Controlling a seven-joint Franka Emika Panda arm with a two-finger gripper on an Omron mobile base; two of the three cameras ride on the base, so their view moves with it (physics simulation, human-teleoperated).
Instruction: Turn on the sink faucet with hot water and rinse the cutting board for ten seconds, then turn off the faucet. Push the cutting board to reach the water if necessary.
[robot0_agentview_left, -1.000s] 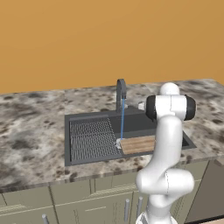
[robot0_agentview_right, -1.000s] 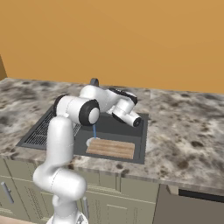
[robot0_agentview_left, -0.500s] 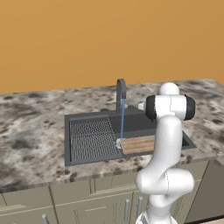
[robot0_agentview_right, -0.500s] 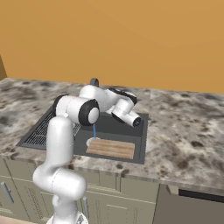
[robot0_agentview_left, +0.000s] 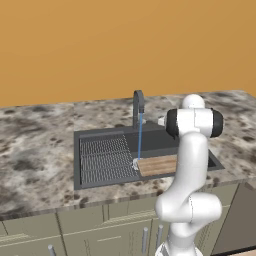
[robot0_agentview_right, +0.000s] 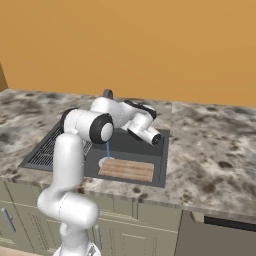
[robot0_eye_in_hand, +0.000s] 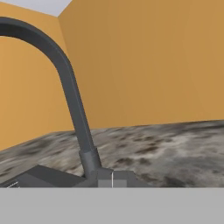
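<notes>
Item: the sink, dark grey, set into the mottled stone surface, with ribbed drainboard on one side and deep basin on the other.

Item: the faucet, arched gooseneck, standing at the back rim of the sink. In the hand view the spout is seen close, curving up and over, with its base block at the lower middle.

Item: the water, a thin blue stream, running straight down from the spout tip. It lands at the end of the cutting board nearest the drainboard; a small pale splash is seen there.

Item: the cutting board, light wood, lying flat in the basin toward its front, its far end hidden behind the arm in the left base view; shown whole in the right base view.

Step in hand, as judged: rinsing is under way and the count is being held. The board is already met by the stream, so no push appears to be needed. The hand is best kept near the lever at the faucet base, ready for shutting off, and clear of the stream.

Item: the pincer, carried at the end of the arm above the back of the basin, beside the faucet. Its fingertips cannot be made out clearly; it is taken to be fully together, nothing is seen held, and no contact with the faucet can be confirmed.
</notes>
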